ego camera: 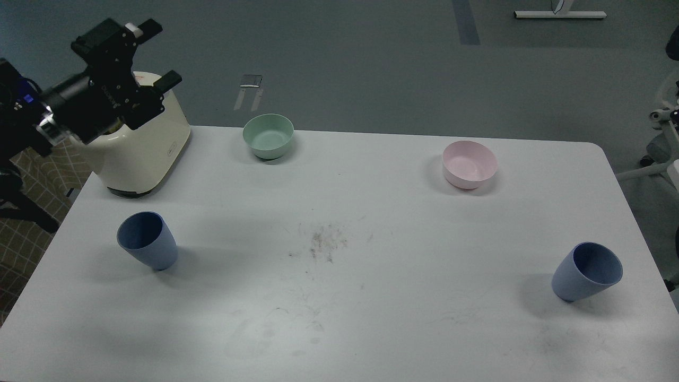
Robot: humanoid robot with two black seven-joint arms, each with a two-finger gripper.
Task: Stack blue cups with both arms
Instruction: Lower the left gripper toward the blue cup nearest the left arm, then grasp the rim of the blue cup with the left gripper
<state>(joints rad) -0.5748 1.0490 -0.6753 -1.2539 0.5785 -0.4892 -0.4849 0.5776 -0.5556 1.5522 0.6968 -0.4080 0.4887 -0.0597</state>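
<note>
Left gripper point(156, 53) fingers apart, raised over table point(339, 297) far-left corner; blue cups point(147, 240) point(586, 271) near opposite side edges, seemingly upright.

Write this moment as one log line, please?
stage: before pickup | left hand: open, raised, empty | right hand: unseen | left blue cup, right blue cup: upright, apart, unstacked

Left arm point(32, 116) runs off the left edge, and its gripper point(156, 53) covers part of the cream appliance point(143, 154). Right arm's out of shot.
</note>
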